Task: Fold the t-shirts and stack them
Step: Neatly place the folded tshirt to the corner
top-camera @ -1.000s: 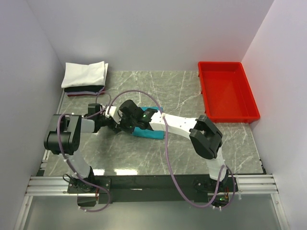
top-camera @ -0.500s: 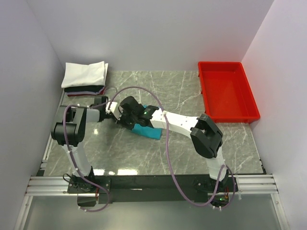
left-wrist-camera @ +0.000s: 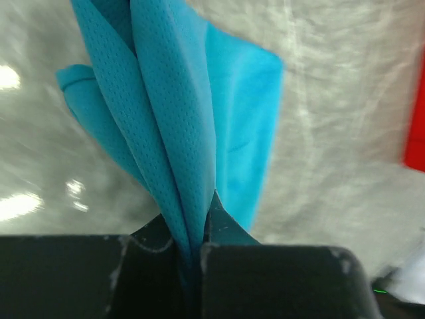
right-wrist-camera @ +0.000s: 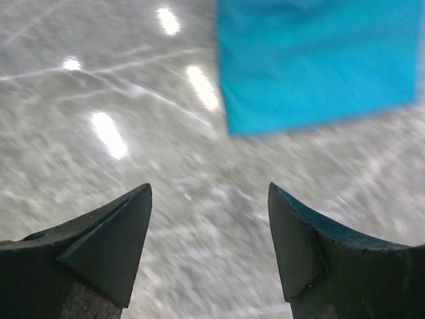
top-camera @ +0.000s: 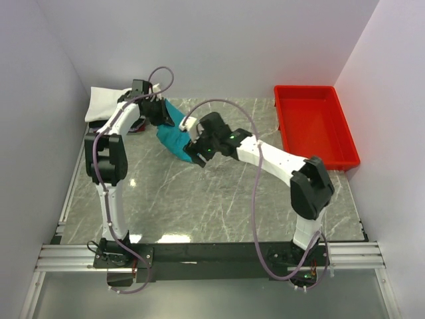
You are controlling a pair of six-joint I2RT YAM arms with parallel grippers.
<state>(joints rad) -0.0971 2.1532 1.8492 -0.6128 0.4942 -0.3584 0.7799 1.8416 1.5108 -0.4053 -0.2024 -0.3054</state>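
**Q:** Teal-blue cloth crosses the middle-left of the overhead view. Which item is it, and where does it lie?

**A:** It is the teal-blue t-shirt (top-camera: 174, 136), gathered into a narrow folded band. Its far end is at the left gripper (top-camera: 159, 111), toward the back-left corner of the grey marble table (top-camera: 219, 199). Its near end reaches to just beside the right gripper (top-camera: 194, 155). Whether that near end rests on the table cannot be told.

**Q:** How do the left jaws stand?

**A:** They are closed almost completely, pinching several layers of the perforated teal fabric. The left wrist view shows the folds fanning away from the pinch.

**Q:** And the right jaws?

**A:** They are spread wide, with nothing between them. In the right wrist view the two dark fingers (right-wrist-camera: 113, 239) frame bare marble. A straight-edged corner of the teal shirt lies beyond the tips, apart from both.

**Q:** Where are the other shirts?

**A:** They are stacked in the back-left corner, with the white t-shirt (top-camera: 103, 103) on top and darker cloth showing beneath its edge. The left arm (top-camera: 109, 156) partly hides the stack, and the left gripper is just beside it.

**Q:** What else stands on the table?

**A:** A red plastic tray (top-camera: 312, 129) stands at the back right, well apart from the teal shirt.
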